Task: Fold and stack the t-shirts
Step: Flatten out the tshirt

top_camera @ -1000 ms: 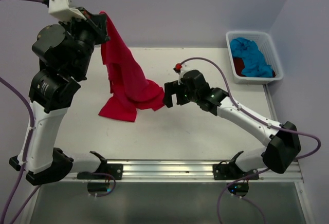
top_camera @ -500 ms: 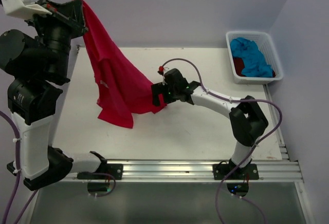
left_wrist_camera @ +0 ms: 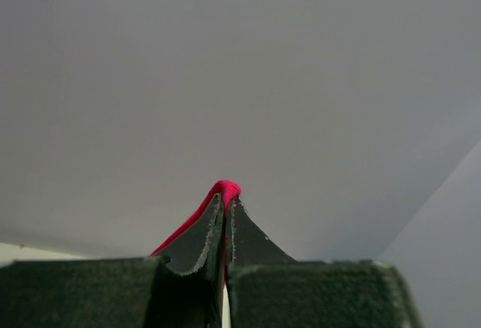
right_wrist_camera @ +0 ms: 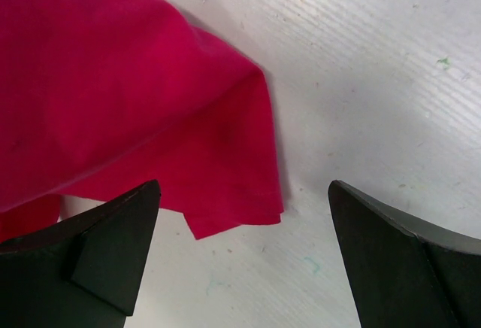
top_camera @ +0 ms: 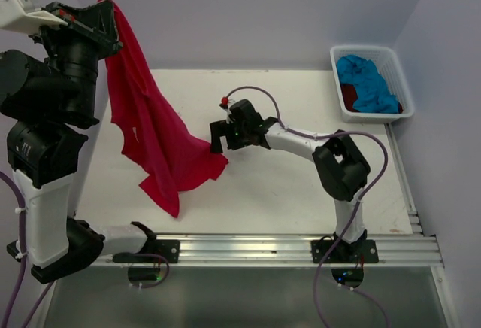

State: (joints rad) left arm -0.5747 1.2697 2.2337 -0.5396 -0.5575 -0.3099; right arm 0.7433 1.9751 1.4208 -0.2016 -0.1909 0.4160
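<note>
A bright red-pink t-shirt (top_camera: 146, 129) hangs from my left gripper (top_camera: 105, 6), raised high at the far left and shut on a fold of its cloth (left_wrist_camera: 225, 190). The shirt's lower part trails onto the white table (top_camera: 301, 200). My right gripper (top_camera: 216, 138) hovers low over the table at the shirt's right corner (right_wrist_camera: 233, 192), its jaws wide open with nothing between them. A turquoise blue t-shirt (top_camera: 367, 81) lies bunched in the white basket (top_camera: 392, 61), with a dark red t-shirt (top_camera: 346, 95) showing beneath it.
The white basket stands at the table's back right corner. A metal rail (top_camera: 248, 249) runs along the near edge between the arm bases. Lilac walls enclose the back and sides.
My left gripper has lifted the red-pink shirt up and to the left, dragging its lower part leftward over the table. My right gripper has followed left, staying open at the shirt's right corner.
</note>
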